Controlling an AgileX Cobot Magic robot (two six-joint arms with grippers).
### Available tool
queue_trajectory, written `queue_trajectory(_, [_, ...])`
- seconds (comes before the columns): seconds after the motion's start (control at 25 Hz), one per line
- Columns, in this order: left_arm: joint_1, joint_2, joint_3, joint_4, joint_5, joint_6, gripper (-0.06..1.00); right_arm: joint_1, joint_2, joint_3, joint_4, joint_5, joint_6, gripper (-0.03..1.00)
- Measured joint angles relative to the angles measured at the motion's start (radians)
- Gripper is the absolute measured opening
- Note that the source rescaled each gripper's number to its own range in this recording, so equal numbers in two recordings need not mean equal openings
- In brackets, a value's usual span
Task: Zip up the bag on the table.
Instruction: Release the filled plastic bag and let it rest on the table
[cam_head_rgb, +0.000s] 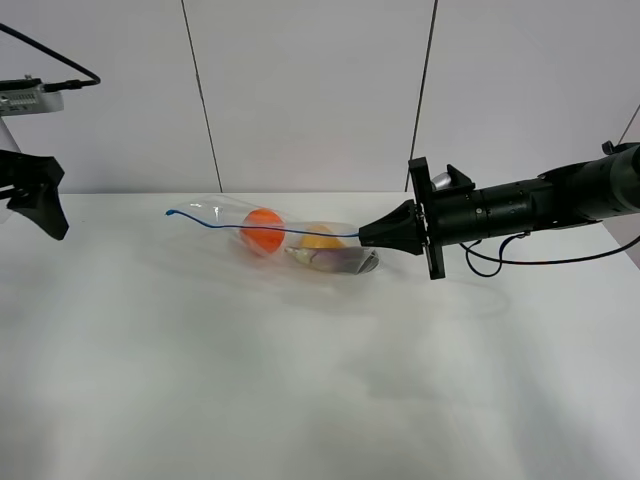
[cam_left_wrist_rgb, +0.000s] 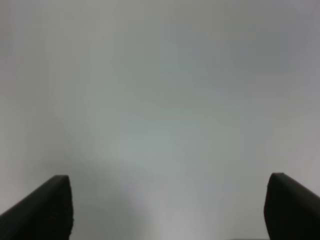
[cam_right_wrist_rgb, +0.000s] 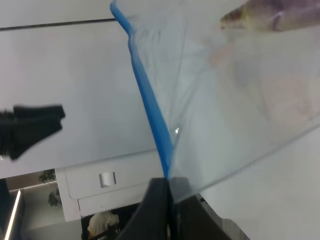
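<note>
Holding the blue strip tight, the black right gripper (cam_head_rgb: 366, 235) has its two fingers pressed together on the right end of the thin blue zip strip (cam_head_rgb: 215, 224). That strip runs along the top edge of the clear, crinkly plastic bag (cam_head_rgb: 285, 240). The bag lies on its side on the big white table (cam_head_rgb: 320, 380), near the far edge and about in the middle. Inside it you can see a round orange fruit (cam_head_rgb: 263, 229), a yellow one (cam_head_rgb: 320, 238) and a purple one (cam_head_rgb: 345, 260).

The right wrist view shows the strip going straight into the pinched fingertips, with the clear plastic hanging off beside it.

The black left gripper (cam_head_rgb: 35, 195) is far off on the left, well away from the bag. Its fingers (cam_left_wrist_rgb: 47, 207) are spread wide and hold nothing; its own camera sees only plain white.

I think the zipping step is at its end, or nearly so, because the right gripper sits at the very end of the strip. I cannot tell if the whole strip is shut; its left end curls up loose. Next, the fingers should probably let go gently and pull back to the right.

The right arm reaches in low and nearly flat from the right side. The left arm is held up high at the left edge.
</note>
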Motion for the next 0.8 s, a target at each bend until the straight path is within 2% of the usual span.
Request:
queue_trajectory(0.6, [0.000,-0.772,0.590,0.002,-0.011,-0.010,1.00,0.000,0.000,0.001,0.000,0.000,-0.003,0.00])
queue_trajectory(0.68, [0.000,-0.859,0.651,0.002,-0.031,-0.011,1.00,0.000,0.000,0.001,0.000,0.000,-0.003,0.00])
queue_trajectory(0.8, [0.000,-0.963,0.666,0.003,-0.043,-0.012,1.00,0.000,0.000,0.001,0.000,0.000,-0.003,0.00])
